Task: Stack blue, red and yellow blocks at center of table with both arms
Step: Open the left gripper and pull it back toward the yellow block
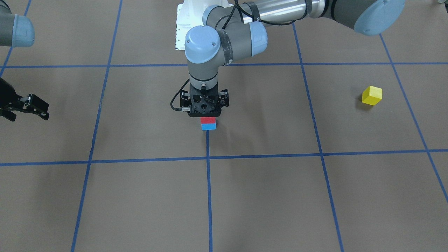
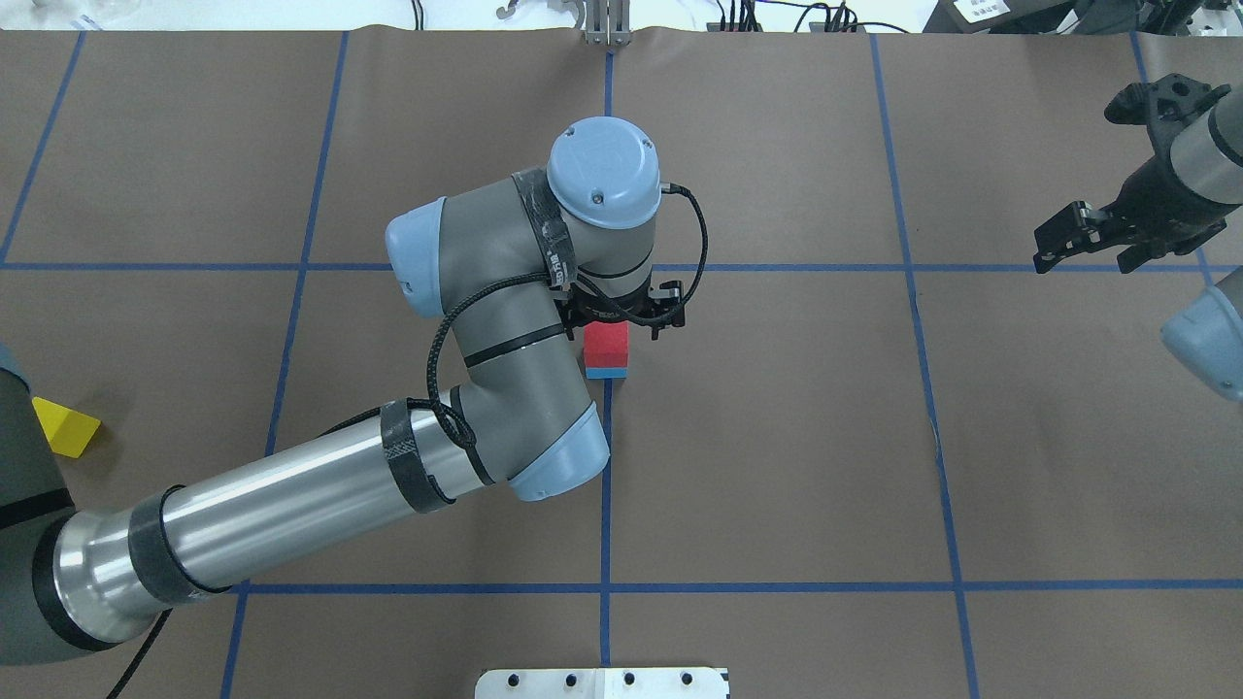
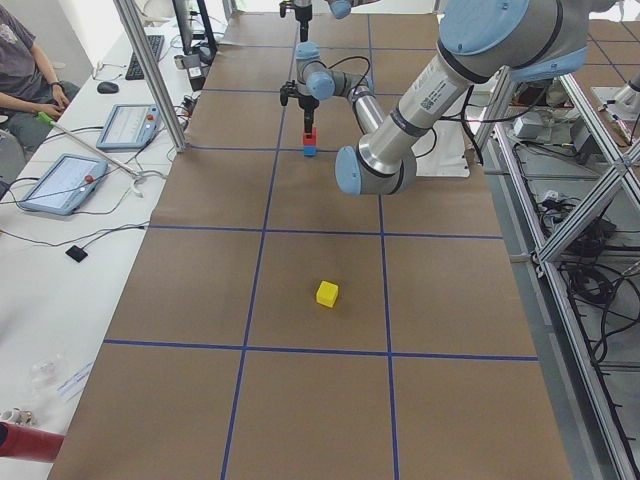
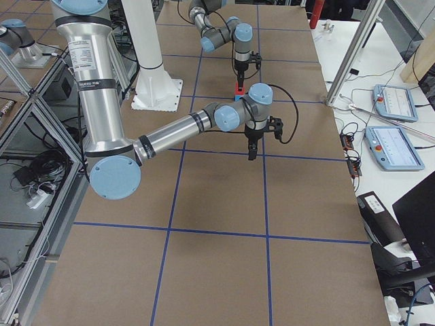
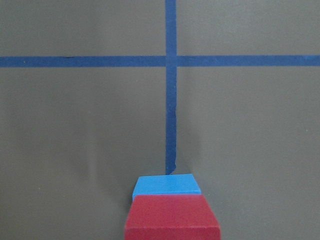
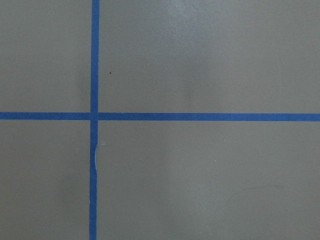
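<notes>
— Where have the blocks ended up?
— The red block (image 2: 607,340) sits on the blue block (image 2: 606,371) at the table (image 2: 777,466) centre. Seen from over the robot's shoulders, the yellow block (image 2: 66,429) lies alone, far out at nine o'clock.
— And the grippers?
— The left gripper (image 1: 205,112) hangs right over the red one; gripping or not, I can't tell. The right gripper (image 2: 1083,260), near three o'clock, is spread wide, holding nothing.

3 blocks on 1 tabletop (image 2: 777,466) — 1 blue block (image 2: 606,371), 1 red block (image 2: 606,343), 1 yellow block (image 2: 68,429) — plus 2 arms: left arm (image 2: 291,505), right arm (image 2: 1204,146).
</notes>
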Controlling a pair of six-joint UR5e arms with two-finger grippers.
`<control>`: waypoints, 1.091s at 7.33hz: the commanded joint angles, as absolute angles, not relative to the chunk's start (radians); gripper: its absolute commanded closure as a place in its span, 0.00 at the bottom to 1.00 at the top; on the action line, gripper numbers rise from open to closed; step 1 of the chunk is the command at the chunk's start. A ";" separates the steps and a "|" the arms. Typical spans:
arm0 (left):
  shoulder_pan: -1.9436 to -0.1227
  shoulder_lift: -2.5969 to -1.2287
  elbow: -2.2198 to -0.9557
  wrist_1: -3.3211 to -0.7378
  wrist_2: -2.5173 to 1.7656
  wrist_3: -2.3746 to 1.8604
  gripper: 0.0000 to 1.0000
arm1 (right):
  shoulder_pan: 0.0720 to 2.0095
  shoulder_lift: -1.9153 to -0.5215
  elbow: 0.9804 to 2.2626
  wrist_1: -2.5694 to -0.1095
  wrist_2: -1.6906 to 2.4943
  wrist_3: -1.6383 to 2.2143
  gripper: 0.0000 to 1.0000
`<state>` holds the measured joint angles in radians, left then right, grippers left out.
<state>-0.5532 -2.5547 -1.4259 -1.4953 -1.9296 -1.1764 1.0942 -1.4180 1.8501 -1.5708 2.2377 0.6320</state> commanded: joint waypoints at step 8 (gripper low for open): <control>-0.724 -1.413 -1.953 -2.046 -2.052 -0.772 0.01 | 1.091 -1.417 1.841 -1.572 2.244 0.637 0.00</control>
